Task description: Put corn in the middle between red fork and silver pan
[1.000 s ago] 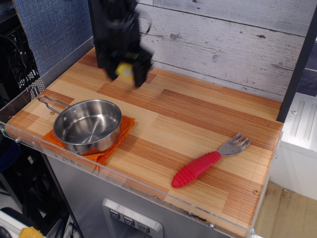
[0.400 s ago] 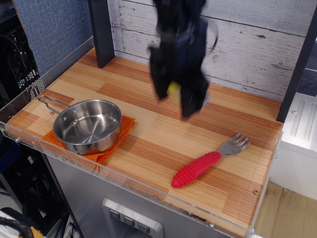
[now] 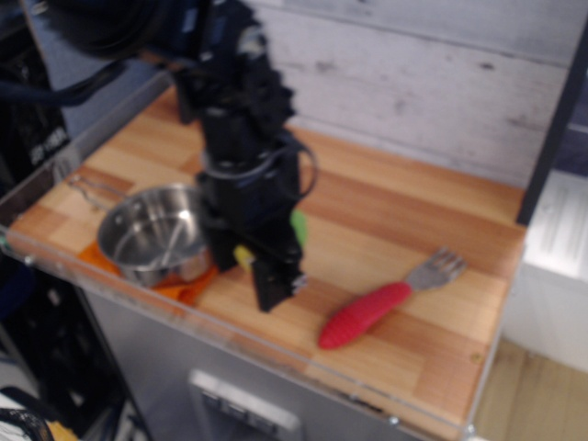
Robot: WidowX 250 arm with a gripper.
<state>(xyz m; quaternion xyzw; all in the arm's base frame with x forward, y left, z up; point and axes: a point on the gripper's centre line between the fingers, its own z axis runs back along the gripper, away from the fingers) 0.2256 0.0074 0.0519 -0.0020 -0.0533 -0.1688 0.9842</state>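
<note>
The wooden table (image 3: pixel 386 211) carries all task items; this frame is blurred by motion. Compared with the frame 0.4 s earlier, the black robot arm (image 3: pixel 241 119) has moved from the rear centre of the table, near the plank wall (image 3: pixel 413 83), to the front, and now stands low over the strip between the pan and the fork.

The silver pan (image 3: pixel 150 234) sits at the front left on an orange cloth (image 3: pixel 179 287), in the same place as before; the arm now overlaps its right rim. The red fork (image 3: pixel 390 299) lies at the front right, unmoved. Its long axis runs diagonally, with the red handle toward the front edge and the silver tines pointing back and to the right.

The gripper (image 3: pixel 266 253) hangs between pan and fork, nearer the pan. Its fingers (image 3: pixel 276 280) are closed on the corn (image 3: pixel 296 230), which is carried with it and was yellow against the wall earlier. Only a green patch on the right side and a small yellow patch on the left show. The corn's long axis appears roughly crosswise to the fingers, green husk end to the right, but blur prevents certainty. Whether it touches the table cannot be determined.
</note>
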